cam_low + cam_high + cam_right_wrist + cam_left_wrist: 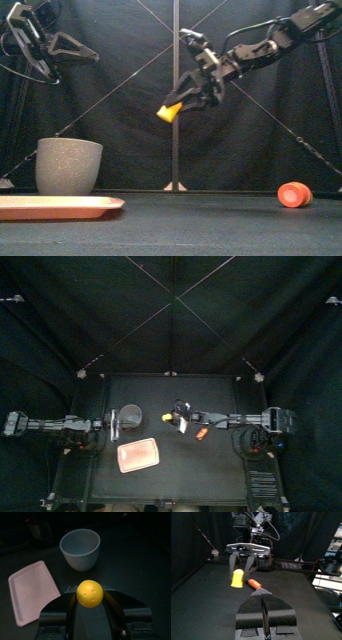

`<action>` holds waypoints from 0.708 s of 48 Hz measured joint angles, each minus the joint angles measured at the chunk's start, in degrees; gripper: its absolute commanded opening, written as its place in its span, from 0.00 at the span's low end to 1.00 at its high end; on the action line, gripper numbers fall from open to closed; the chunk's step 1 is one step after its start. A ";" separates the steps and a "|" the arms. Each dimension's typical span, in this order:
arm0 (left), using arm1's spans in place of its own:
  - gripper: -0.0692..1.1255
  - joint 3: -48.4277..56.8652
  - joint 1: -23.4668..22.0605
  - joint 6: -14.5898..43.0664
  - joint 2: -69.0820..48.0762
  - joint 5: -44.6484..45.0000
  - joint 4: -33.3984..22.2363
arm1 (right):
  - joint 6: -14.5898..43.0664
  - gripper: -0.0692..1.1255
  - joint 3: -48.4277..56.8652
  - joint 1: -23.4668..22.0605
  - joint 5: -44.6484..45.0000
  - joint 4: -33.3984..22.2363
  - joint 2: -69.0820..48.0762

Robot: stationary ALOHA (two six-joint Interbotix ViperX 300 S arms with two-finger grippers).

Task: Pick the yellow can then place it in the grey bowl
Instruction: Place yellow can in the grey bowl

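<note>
Table (214, 481): black; I view it from above and from its front edge.
Grey bowl (68, 165): really a tall grey speckled cup. It stands upright, mouth up, left of the table's middle and in the back half.
Pink tray (139, 456): flat, lying left of centre. It is nearer the front edge than the grey bowl and does not touch it.
Red toy (295, 194): small and elongated, resting on the table right of the middle, well apart from the grey bowl and the pink tray.
Yellow can (170, 112): in the air over the table's middle, clear of the surface. It is tilted, with its lower end toward the left edge. I see it higher than the grey bowl's rim and off to the bowl's right, not over its mouth.
Right gripper (242, 567): reaches in from the right edge, raised, with its jaws pinching the yellow can from two sides.
Left gripper (262, 594): held high by the left edge, its jaws pressed together and pointing toward the right gripper.
</note>
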 measured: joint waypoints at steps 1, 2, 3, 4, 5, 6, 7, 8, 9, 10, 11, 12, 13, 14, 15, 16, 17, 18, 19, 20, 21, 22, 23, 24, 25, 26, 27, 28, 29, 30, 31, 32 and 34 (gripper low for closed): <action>0.10 0.09 0.00 0.00 0.09 0.00 0.09 | 0.00 0.57 -1.23 -0.18 -0.26 -0.09 1.41; 0.10 0.09 0.00 0.00 0.09 -0.09 0.18 | 0.00 0.57 -2.37 -0.35 -0.44 -0.09 2.55; 0.10 0.09 -0.09 0.00 0.09 -0.18 0.26 | -0.09 0.57 -3.52 -0.53 -0.62 -0.18 3.78; 0.10 0.09 -0.09 0.00 0.09 -0.18 0.35 | -0.09 0.57 -4.83 -0.62 -0.70 -0.26 5.01; 0.10 0.00 -0.09 0.00 0.00 -0.35 0.53 | 0.00 0.57 -6.24 -0.70 -0.79 -0.18 6.33; 0.10 0.09 -0.18 0.00 0.09 -0.44 0.62 | -0.09 0.57 -7.91 -0.79 -0.88 -0.26 7.82; 0.10 0.09 -0.18 0.00 0.09 -0.53 0.79 | 0.00 0.57 -9.40 -0.79 -0.97 -0.26 9.14; 0.10 0.09 -0.18 0.00 0.09 -0.53 1.05 | 0.00 0.57 -10.72 -0.79 -0.97 -0.26 10.28; 0.10 0.09 -0.18 0.00 0.09 -0.53 1.23 | 0.00 0.57 -12.13 -0.79 -1.05 -0.26 11.60; 0.10 0.09 -0.26 0.00 0.09 -0.62 1.32 | -0.18 0.57 -13.45 -0.79 -1.05 -0.26 12.66; 0.10 0.09 -0.26 0.00 0.09 -0.70 1.41 | -0.26 0.57 -14.77 -0.79 -1.05 -0.26 13.80; 0.10 0.09 -0.26 0.09 0.09 -0.70 1.49 | -0.09 0.57 -16.17 -0.79 -1.05 -0.26 14.94; 0.10 0.09 -0.26 0.00 0.09 -0.70 1.58 | -0.09 0.57 -17.49 -0.79 -1.05 -0.26 16.00; 0.10 0.09 -0.26 0.09 0.09 -0.70 1.76 | -0.09 0.57 -19.16 -0.79 -1.05 -0.26 17.05; 0.10 0.09 -0.26 0.09 0.09 -0.70 1.85 | 0.00 0.57 -20.74 -0.88 -0.97 -0.26 18.28; 0.10 0.09 -0.26 0.09 0.09 -0.70 2.02 | 0.00 0.57 -22.24 -0.88 -0.97 -0.26 19.42; 0.10 0.09 -0.26 0.09 0.09 -0.70 2.29 | 0.00 0.58 -23.47 -0.88 -0.88 -0.35 20.30; 0.10 0.09 -0.26 0.09 0.09 -0.70 2.46 | 0.00 0.58 -24.70 -0.88 -0.70 -0.35 21.18; 0.10 0.09 -0.35 0.09 0.09 -0.70 2.90 | 0.09 0.58 -25.93 -0.88 -0.53 -0.35 21.97; 0.10 0.09 -0.35 0.09 0.09 -0.70 3.16 | 0.09 0.58 -27.07 -0.88 -0.18 -0.35 22.85; 0.10 0.09 -0.26 0.09 0.09 -0.70 3.52 | 0.00 0.58 -28.39 -0.88 0.18 -0.35 23.73; 0.10 0.09 -0.26 0.09 0.09 -0.70 3.87 | 0.09 0.58 -29.53 -0.88 0.44 -0.35 24.43; 0.10 0.09 -0.35 0.09 0.09 -0.70 4.31 | 0.09 0.58 -30.50 -0.88 0.79 -0.35 25.14; 0.10 0.09 -0.35 0.09 0.09 -0.70 4.57 | 0.09 0.58 -31.29 -0.88 1.14 -0.35 25.58; 0.10 0.00 -0.35 0.09 0.09 -0.70 4.92 | 0.09 0.58 -32.17 -0.88 1.49 -0.35 26.19; 0.10 0.09 -0.35 0.09 0.00 -0.70 5.19 | 0.09 0.58 -32.96 -0.88 1.93 -0.35 26.81; 0.10 0.09 -0.35 0.09 0.00 -0.70 5.45 | 0.00 0.59 -33.66 -0.88 2.29 -0.35 27.25; 0.10 0.09 -0.35 0.09 0.09 -0.70 5.54 | -0.09 0.59 -34.45 -0.88 2.64 -0.35 27.77; 0.10 0.00 -0.35 0.09 0.09 -0.70 5.80 | -0.26 0.59 -35.16 -0.88 2.99 -0.35 28.48; 0.10 0.09 -0.35 0.09 0.09 -0.70 5.98 | -0.26 0.60 -35.77 -0.88 3.34 -0.35 29.00; 0.10 0.09 -0.35 0.09 0.00 -0.70 6.15 | -0.09 0.61 -36.47 -0.88 3.52 -0.35 29.53; 0.10 0.09 -0.35 0.09 0.00 -0.70 6.24 | -0.18 0.61 -37.27 -0.79 3.87 -0.35 30.15; 0.10 0.09 -0.35 0.09 0.00 -0.70 6.68 | -0.18 0.63 -38.41 -0.79 4.22 -0.35 31.20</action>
